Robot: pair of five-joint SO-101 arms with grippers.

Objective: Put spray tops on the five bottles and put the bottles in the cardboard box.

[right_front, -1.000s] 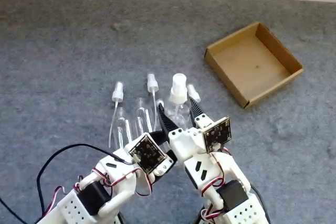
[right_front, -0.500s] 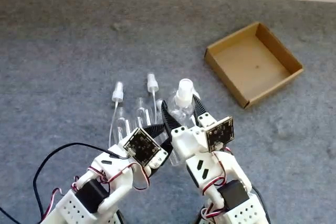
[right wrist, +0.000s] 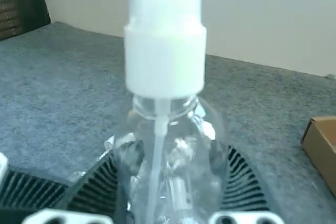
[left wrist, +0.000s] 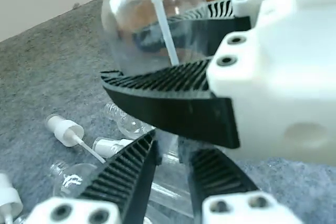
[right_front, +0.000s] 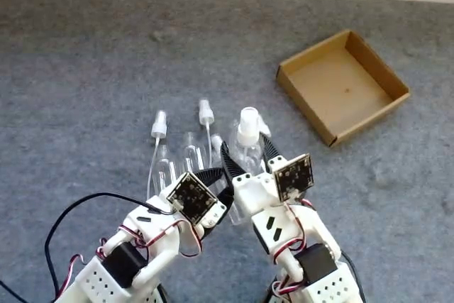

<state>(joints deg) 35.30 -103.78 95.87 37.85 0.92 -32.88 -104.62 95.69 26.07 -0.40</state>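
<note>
1. Right gripper (right_front: 246, 152): fingers clamped on either side of a clear bottle (right wrist: 165, 156), which is held upright. The bottle's base is hidden behind the fingers.
2. A white spray top (right wrist: 164, 51) sits on the bottle's neck with its tube running down inside. Its upper end is cut off in the right wrist view.
3. Left gripper (left wrist: 169, 149): just beside the right gripper, fingers shut. I cannot tell whether anything is between them.
4. Loose spray tops (right_front: 158, 127) lie on the table beyond the left gripper, near clear bottles lying flat (right_front: 167, 169). How many bottles there are is hard to make out.
5. Box (right_front: 342, 86): well apart from the held bottle, on the right arm's side.
</note>
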